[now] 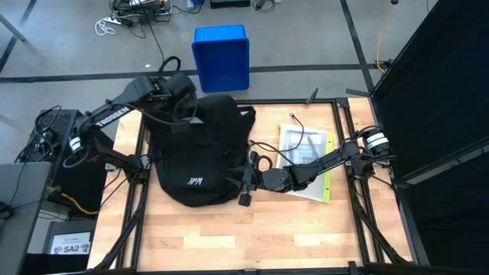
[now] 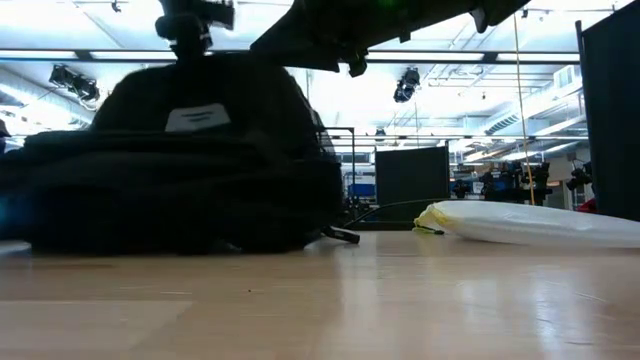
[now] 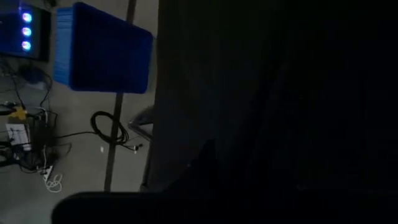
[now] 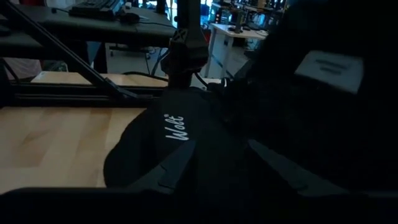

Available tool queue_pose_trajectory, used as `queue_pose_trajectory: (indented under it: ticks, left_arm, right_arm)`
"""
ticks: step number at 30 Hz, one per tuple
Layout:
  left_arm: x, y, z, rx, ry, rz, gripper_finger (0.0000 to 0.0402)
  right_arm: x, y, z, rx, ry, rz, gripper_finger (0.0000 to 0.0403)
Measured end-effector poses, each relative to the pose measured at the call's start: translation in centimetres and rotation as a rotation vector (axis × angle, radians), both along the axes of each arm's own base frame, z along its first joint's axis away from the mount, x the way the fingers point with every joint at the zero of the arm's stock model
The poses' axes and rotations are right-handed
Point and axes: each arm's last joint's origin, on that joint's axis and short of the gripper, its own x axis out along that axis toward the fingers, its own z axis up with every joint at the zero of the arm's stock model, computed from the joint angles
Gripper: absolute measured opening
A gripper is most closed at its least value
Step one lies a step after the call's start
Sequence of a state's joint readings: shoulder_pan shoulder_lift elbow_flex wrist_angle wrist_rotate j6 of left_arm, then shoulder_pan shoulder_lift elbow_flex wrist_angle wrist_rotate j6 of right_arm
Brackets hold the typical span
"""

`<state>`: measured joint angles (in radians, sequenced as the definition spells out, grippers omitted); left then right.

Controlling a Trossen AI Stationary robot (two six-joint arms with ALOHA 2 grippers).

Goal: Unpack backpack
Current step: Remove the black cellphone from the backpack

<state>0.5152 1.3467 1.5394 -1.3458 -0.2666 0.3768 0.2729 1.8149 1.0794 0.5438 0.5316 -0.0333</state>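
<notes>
The black backpack (image 1: 200, 149) lies on the wooden table with its lettered front pocket (image 1: 189, 182) up. Its white label (image 2: 198, 118) shows in the low view. My left gripper (image 1: 182, 103) is shut and hangs over the backpack's far top end, pointing steeply down. The left wrist view shows the blue bin and floor beside a large dark area. My right gripper (image 1: 246, 183) reaches level from the table's right to the backpack's right side and is part open around its fabric (image 4: 221, 146). My left gripper is right at the backpack's far top, but the dark hides whether it touches it. My right gripper comes level from the table's right, its two fingers (image 4: 177, 163) on either side of black fabric at the backpack's right side (image 1: 238, 180). Which part that is cannot be told. The backpack rests on the table.
A clear-wrapped packet with a yellow-green edge (image 1: 306, 153) lies on the table's right part, under my right arm, and shows in the low view too (image 2: 530, 222). A blue bin (image 1: 221, 57) stands on the floor beyond the far edge. Bare wood lies along the near edge.
</notes>
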Motion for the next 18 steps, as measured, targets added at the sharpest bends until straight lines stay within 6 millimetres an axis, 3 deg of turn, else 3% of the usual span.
queue_pose_trajectory:
  ticks: [13, 18]
  left_arm:
    - [-0.7, -0.3, -0.5, 0.014, 0.152, -0.075, 0.0179]
    - [-1.9, -1.5, -0.5, -0.132, 0.158, 0.006, 0.0224]
  right_arm:
    - [0.0, 0.0, -0.1, 0.012, 0.003, -0.002, 0.0130]
    - [0.0, 0.0, -0.1, 0.010, 0.009, -0.002, 0.0134]
